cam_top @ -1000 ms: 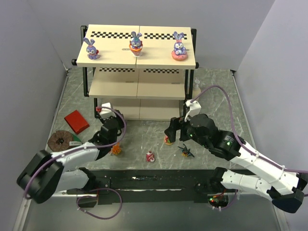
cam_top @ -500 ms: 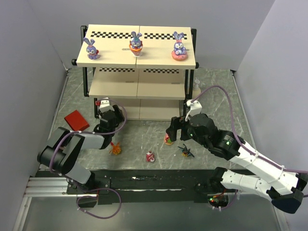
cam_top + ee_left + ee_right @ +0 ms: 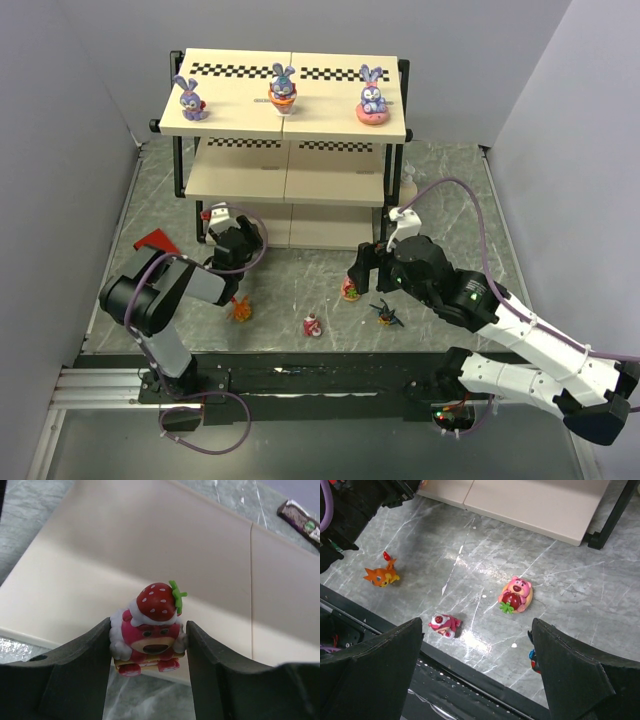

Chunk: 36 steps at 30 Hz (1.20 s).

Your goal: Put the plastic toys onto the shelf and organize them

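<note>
While the left tool [image 3: 148, 625] is clenched on a red-pink figure with a strawberry cap [image 3: 156, 602], the stock stands as follows

Shelf [image 3: 240, 112]: three cream boards in a black frame, at the far side of the marble surface [image 3: 300, 285]. Top board carries three purple-blue bunnies in a row along the checker strip: left bunny [image 3: 189, 100], middle bunny [image 3: 283, 90], right bunny [image 3: 372, 96], all upright and well apart.

Strawberry-cap figure: upright between both fingers of the left tool, off the surface, at the shelf's left front below the middle board; a cream board fills the wrist view behind it.

Right tool [image 3: 476, 630]: released, jaws wide, nothing between them, hanging above the surface in front of the shelf.

Loose on the surface, before the shelf:
- red-pink figure with green leaf [image 3: 515, 594], lying just below the right tool
- small red-pink figure [image 3: 445, 624], on its side near the front edge
- orange spiky creature [image 3: 381, 575], beside the left arm
- dark winged figure [image 3: 386, 315], close to the right arm

Red block [image 3: 150, 240]: left of the shelf, partly hidden by the left arm
</note>
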Tool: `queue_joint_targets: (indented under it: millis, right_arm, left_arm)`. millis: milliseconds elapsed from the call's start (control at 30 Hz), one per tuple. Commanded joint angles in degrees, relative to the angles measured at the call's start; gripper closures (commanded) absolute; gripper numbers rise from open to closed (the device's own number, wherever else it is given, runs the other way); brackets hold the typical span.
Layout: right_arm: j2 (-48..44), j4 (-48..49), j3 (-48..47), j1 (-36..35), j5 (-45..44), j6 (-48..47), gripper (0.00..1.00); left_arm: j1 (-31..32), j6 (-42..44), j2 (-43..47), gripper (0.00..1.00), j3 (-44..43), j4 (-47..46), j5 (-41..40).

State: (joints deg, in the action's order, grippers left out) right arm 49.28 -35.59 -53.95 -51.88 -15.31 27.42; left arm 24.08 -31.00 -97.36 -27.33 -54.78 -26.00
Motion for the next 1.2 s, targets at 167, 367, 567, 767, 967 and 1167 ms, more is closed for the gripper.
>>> queue_joint_targets:
  millis: [167, 367, 567, 767, 967, 1167]
  right_arm:
    - [-1.0, -0.6, 0.1, 0.9, -0.4, 0.7, 0.04]
    - [-1.1, -0.6, 0.3, 1.0, -0.3, 0.7, 0.04]
    - [-1.8, -0.5, 0.7, 1.2, -0.3, 0.6, 0.04]
    - [-2.0, -0.4, 1.0, 1.4, -0.2, 0.4, 0.04]
    - [-2.3, -0.4, 1.3, 1.6, -0.2, 0.3, 0.04]
    - [-2.7, -0.4, 1.4, 2.0, 0.0, 0.3, 0.04]
  left_arm:
    - [1.8, 0.1, -2.9, 0.86, -1.6, -6.5, -5.9]
    - [4.4, 3.1, -4.6, 0.74, -4.0, -4.5, -9.2]
    - [4.7, 3.7, -4.9, 0.57, -4.5, -4.1, -9.7]
    - [4.8, 4.1, -5.1, 0.38, -5.0, -3.7, -9.9]
    - [4.9, 4.2, -5.4, 0.24, -6.1, -2.1, -9.4]
    - [4.9, 3.7, -4.3, 0.16, -5.8, -1.8, -8.6]
